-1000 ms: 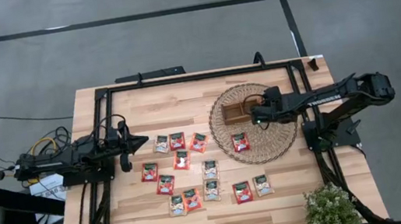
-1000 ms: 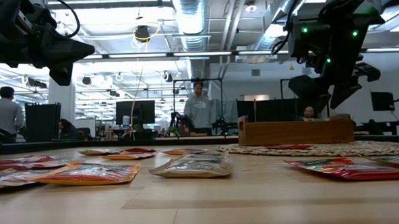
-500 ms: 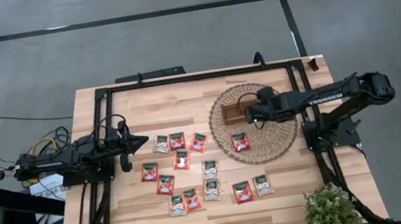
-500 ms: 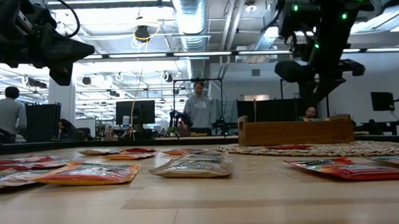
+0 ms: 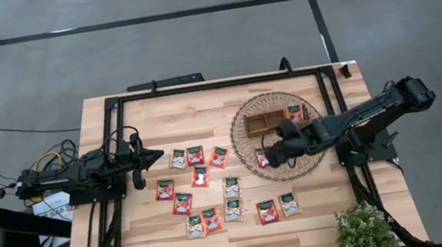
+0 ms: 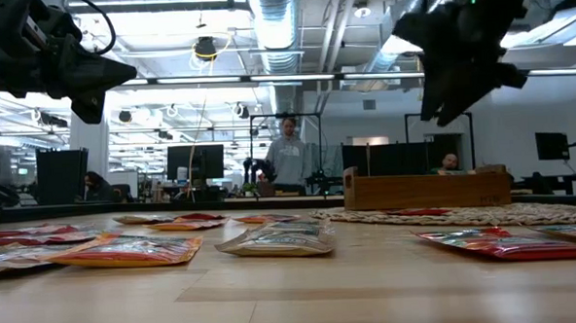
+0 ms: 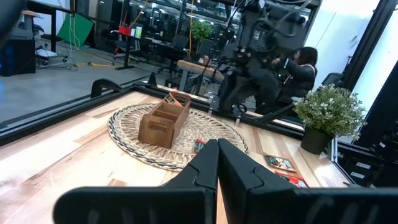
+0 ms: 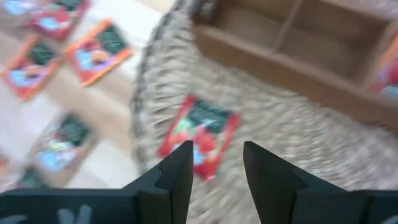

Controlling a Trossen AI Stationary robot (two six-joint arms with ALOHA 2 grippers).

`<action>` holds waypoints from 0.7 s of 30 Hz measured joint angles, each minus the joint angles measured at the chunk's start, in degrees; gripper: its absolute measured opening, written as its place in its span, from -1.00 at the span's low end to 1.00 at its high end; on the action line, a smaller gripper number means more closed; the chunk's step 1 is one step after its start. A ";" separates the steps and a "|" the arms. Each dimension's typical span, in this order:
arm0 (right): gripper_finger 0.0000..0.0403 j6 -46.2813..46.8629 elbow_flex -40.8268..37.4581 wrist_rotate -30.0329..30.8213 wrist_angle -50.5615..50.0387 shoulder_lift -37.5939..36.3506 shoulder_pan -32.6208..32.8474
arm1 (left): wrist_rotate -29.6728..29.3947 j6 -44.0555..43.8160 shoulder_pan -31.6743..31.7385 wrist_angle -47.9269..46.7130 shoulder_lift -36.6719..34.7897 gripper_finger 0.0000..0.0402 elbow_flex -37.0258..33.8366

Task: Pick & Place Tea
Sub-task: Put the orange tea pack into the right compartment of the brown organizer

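Several red and pale tea sachets (image 5: 213, 189) lie flat on the wooden table between the arms. One red sachet (image 8: 199, 135) lies on the round wicker mat (image 5: 311, 150), in front of the wooden tray (image 5: 266, 121). Another sachet (image 5: 295, 114) sits in the tray's right compartment. My right gripper (image 8: 216, 155) hangs open above the mat, tilted downward. The red sachet shows past its fingertips and nothing is between them. My left gripper (image 5: 156, 156) waits shut and level at the table's left side, well above the wood (image 6: 100, 87).
A potted plant (image 5: 364, 231) stands at the near right corner. A black frame rail (image 5: 216, 85) runs round the table. Bare wood lies left of the mat along the far side (image 5: 177, 117). People stand in the room behind (image 6: 288, 157).
My right gripper has left its place over the tray and swung toward the table's near edge. It has risen and tipped further downward, and now hangs over the red sachet on the mat. The sachet in the tray's right compartment has come into view.
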 joint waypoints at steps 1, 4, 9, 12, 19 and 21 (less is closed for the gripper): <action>-0.34 0.54 0.32 0.07 0.60 0.00 0.99 | 0.00 0.00 -0.01 0.00 0.00 -1.00 0.00; -0.35 0.59 0.93 0.11 2.96 0.00 3.55 | 0.00 -0.23 0.00 0.02 0.00 -1.00 0.00; -0.37 0.15 0.82 3.58 3.85 0.31 8.21 | 0.00 -0.35 -0.01 0.02 0.00 -1.00 0.00; -0.39 3.27 -0.24 8.68 0.21 0.33 11.52 | 1.03 -0.44 0.01 0.24 0.00 -1.00 0.00; -0.49 12.51 -0.34 16.00 -13.75 -5.10 17.15 | 6.75 0.84 -0.01 4.91 0.00 -1.00 0.00; -0.55 13.80 -0.34 19.44 -15.92 -7.92 18.75 | 8.01 2.15 -0.01 6.70 0.00 -1.00 -0.02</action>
